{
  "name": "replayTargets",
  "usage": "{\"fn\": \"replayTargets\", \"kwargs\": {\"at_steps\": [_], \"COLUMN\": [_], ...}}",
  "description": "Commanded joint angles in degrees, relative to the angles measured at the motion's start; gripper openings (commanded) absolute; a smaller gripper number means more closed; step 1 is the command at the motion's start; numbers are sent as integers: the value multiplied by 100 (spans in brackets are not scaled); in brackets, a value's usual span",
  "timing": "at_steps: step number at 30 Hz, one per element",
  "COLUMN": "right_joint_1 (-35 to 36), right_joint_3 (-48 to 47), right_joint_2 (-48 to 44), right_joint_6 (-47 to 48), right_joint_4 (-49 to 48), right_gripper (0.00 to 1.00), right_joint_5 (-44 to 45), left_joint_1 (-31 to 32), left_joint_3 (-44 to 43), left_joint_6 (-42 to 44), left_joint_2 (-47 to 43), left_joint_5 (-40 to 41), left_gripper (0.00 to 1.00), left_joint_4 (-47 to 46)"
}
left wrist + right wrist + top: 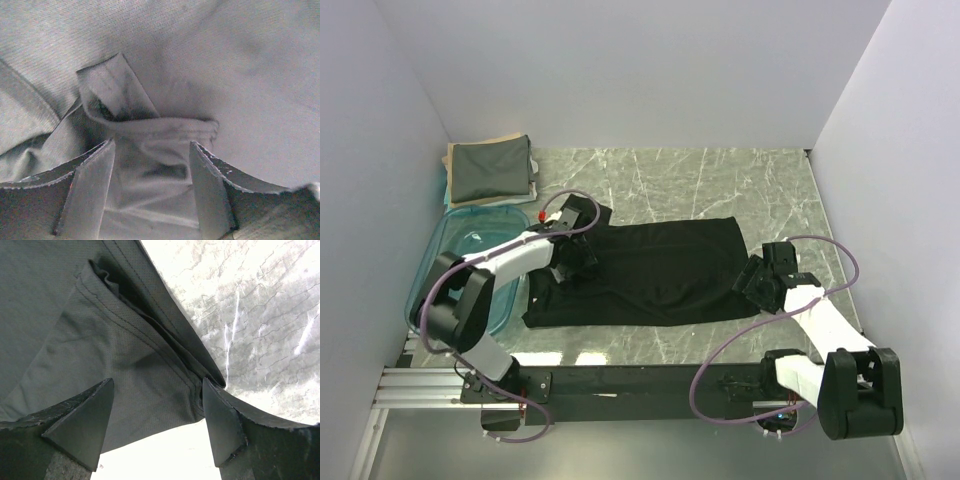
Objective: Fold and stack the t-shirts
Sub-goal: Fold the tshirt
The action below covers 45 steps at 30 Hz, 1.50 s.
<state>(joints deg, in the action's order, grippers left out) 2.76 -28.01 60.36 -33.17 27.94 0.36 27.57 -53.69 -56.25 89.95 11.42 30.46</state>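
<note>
Plain black cloth t-shirt (650,270), laid flat; left gripper (150,147) parted astride a fold, right gripper (156,385) parted, seemingly grazing hem.

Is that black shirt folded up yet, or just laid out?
Laid out, mostly: the black t-shirt lies wide and flat across the table, unlike the grey-green shirt folded at the back corner.

Tub (470,225) blocks L side; table (720,180) beyond black t-shirt (660,270) free.

Left tool (151,144) spread, right tool (157,382) spread, both angled down.
</note>
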Motion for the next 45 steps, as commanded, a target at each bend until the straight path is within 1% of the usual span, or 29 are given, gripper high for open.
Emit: {"fn": "replayTargets", "kwargs": {"at_steps": [1,4,6,7,9,10,11,12,19,30,34,38,41,42,44,45], "right_joint_1": [-4,5,-4,5,5,5,5,5,5,5,-4,5,5,-4,5,5], "right_joint_3": [-178,-196,-187,-179,-170,-178,-187,-196,-222,-240,-249,-231,-249,-249,-249,-249], "right_joint_2": [125,143,143,126,108,99,90,81,64,187,231,240,257,266,257,231], "right_joint_6": [100,126,135,126,126,126,135,144,144,188,188,179,170,170,162,162], "right_joint_4": [-166,-166,-175,-175,-167,-149,-132,-123,-96,-87,-78,-87,-61,-78,-79,-79], "right_gripper": [77,77,77,77,77,77,77,77,77,77,77,77,77,77,77,77], "right_joint_5": [-18,-18,-18,-18,-10,8,17,25,52,52,61,78,69,78,69,78], "left_joint_1": [20,20,20,20,20,20,20,20,20,20,20,29,38,55,64,73], "left_joint_3": [-45,-229,-317,-352,-483,-554,-607,-729,-1029,-1547,-1934,-2048,-2180,-2198,-2207,-2216], "left_joint_6": [70,70,61,88,96,105,114,149,167,316,544,790,853,887,861,844], "left_joint_2": [268,488,541,541,567,593,655,673,778,1112,1393,1490,1595,1613,1605,1587], "left_joint_5": [-87,-17,36,36,44,71,71,106,317,343,387,343,352,396,457,475], "left_gripper": [66,64,58,50,29,12,2,1,1,1,3,6,14,27,44,60], "left_joint_4": [-294,-303,-347,-391,-392,-357,-269,-234,30,74,223,154,241,311,347,373]}}
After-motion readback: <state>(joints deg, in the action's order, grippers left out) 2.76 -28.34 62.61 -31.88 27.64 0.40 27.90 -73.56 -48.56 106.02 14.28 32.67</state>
